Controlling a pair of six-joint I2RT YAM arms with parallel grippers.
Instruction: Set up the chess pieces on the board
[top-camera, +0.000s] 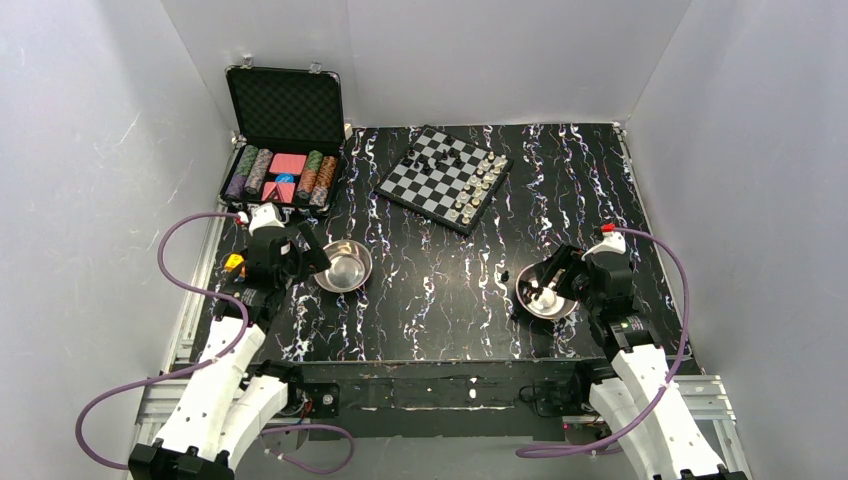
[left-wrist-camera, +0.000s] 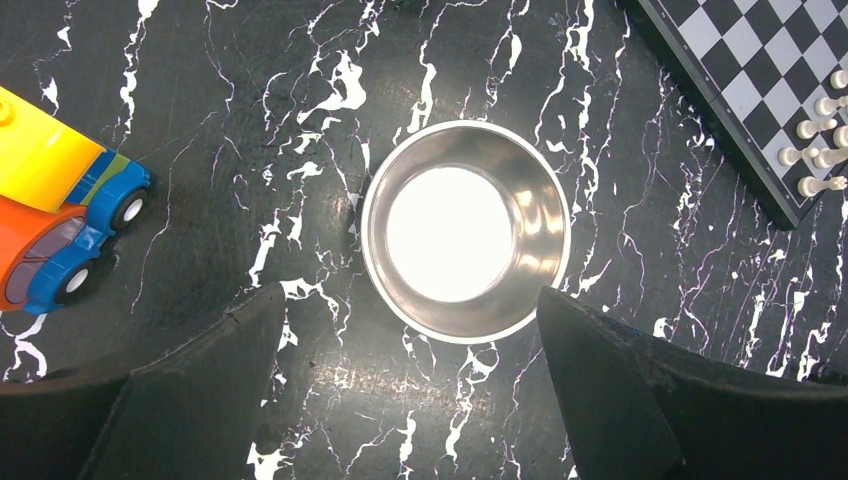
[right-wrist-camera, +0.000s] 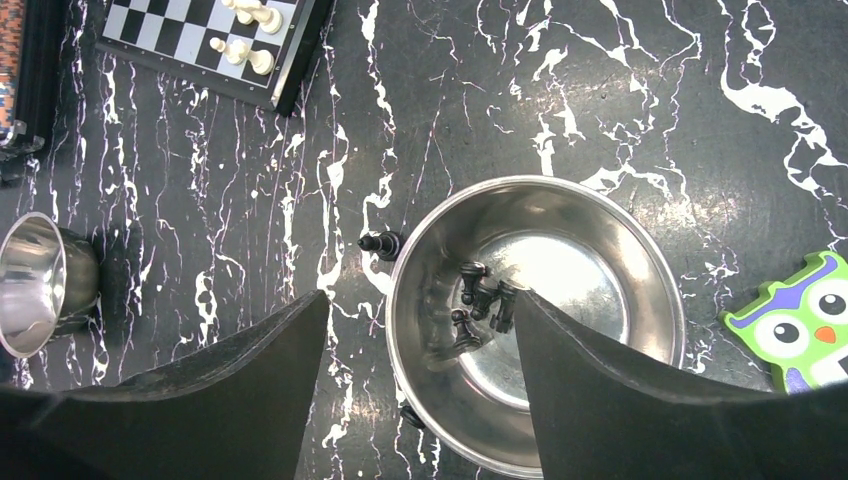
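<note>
The board (top-camera: 443, 178) lies at the back centre, with black pieces (top-camera: 440, 156) on its far side and white pieces (top-camera: 481, 186) along its right side. More black pieces (right-wrist-camera: 480, 300) lie in the right steel bowl (right-wrist-camera: 600, 210). One black piece (right-wrist-camera: 380, 243) lies on the table just outside that bowl, and another (right-wrist-camera: 410, 415) lies by its near rim. My right gripper (right-wrist-camera: 420, 295) is open and straddles the bowl's left rim. My left gripper (left-wrist-camera: 410, 295) is open over the near edge of the left steel bowl (left-wrist-camera: 540, 210), which holds nothing.
A black case (top-camera: 285, 110) with poker chips (top-camera: 290, 175) stands at the back left. A toy truck (left-wrist-camera: 60, 220) sits left of the left bowl. An owl toy (right-wrist-camera: 810, 320) lies right of the right bowl. The board's corner (left-wrist-camera: 740, 90) shows white pieces (left-wrist-camera: 820, 150).
</note>
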